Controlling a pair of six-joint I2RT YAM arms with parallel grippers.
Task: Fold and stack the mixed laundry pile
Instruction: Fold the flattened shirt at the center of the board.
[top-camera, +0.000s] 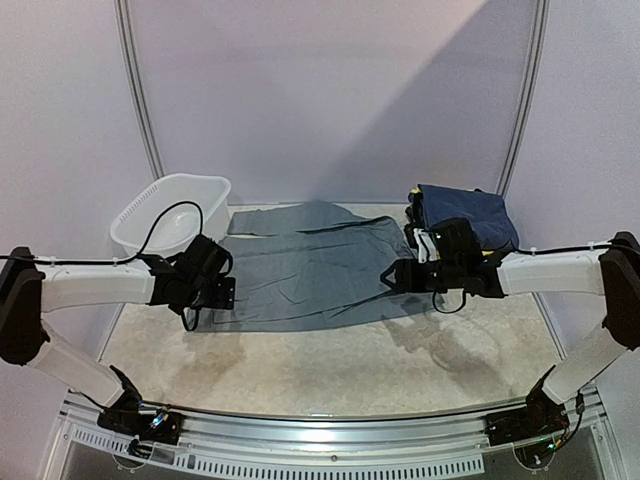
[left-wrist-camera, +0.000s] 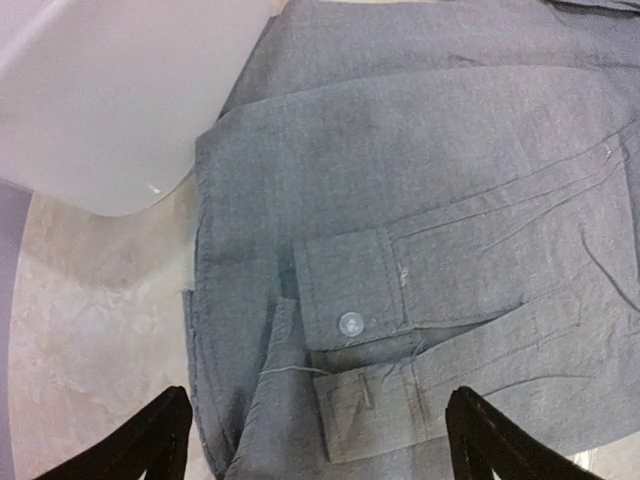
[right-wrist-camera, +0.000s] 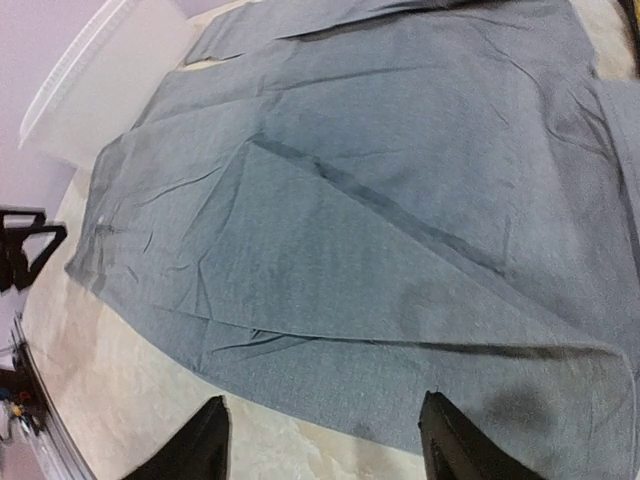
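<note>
Nearest, two grippers hang over the pale table (top-camera: 300, 370). The left gripper (left-wrist-camera: 319, 395) has its jaws spread wide and grips nothing; beneath it lies a cuff of the grey shirt (top-camera: 310, 265) with one button (left-wrist-camera: 351, 322). The right gripper (right-wrist-camera: 324, 398) also stands parted and empty, above the shirt's right edge, where one corner of cloth is folded over. The single shirt lies flat in the middle of the table, between the two grippers. Farther back on the left, one white basin (top-camera: 170, 210) sits just beside the shirt. At the back right lies one navy garment (top-camera: 465, 215), a little yellow cloth showing at its edge.
</note>
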